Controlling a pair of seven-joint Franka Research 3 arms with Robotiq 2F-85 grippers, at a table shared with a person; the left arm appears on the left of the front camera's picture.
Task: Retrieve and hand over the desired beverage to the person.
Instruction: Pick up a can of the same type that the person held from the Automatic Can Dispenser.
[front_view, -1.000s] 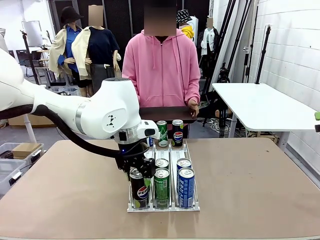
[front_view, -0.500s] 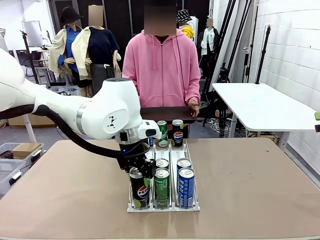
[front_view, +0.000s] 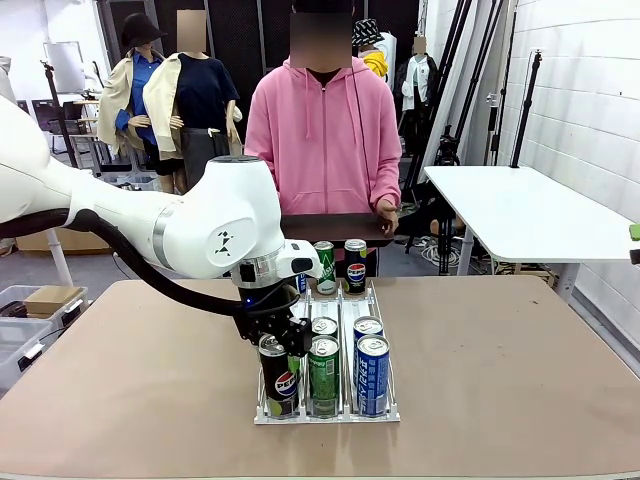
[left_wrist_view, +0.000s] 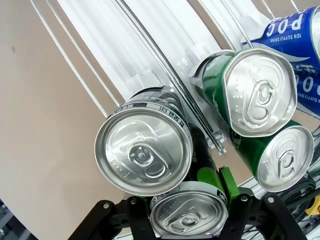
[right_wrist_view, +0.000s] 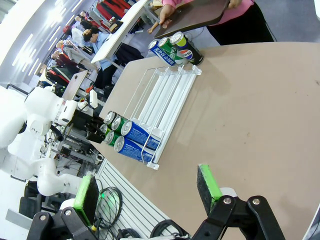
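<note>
— Front view, starting at the left: what is the left gripper (front_view: 275, 343) doing?
— Its arm reaches in from the left, and the jaws are clamped on the black Pepsi can (front_view: 282, 378). That can stands at the near end of the leftmost lane of the white can rack (front_view: 326, 413).
— And beside that can?
— A green can (front_view: 323, 375) stands in the middle lane and a blue can (front_view: 372, 375) in the right lane, each with another can close behind it. In the left wrist view a green pad (left_wrist_view: 227, 181) sits against the black can's side. A second dark can (left_wrist_view: 144, 152) stands just behind it in the same lane.
— Where is the person?
— The person (front_view: 322, 130) in pink stands at the far side, holding a dark tray (front_view: 335, 228). Three upright cans (front_view: 355, 265) stand at the rack's far end.
— The right gripper?
— In the right wrist view the right gripper (right_wrist_view: 147, 192) hangs over the table (right_wrist_view: 260, 100), fingers apart with nothing between them.
</note>
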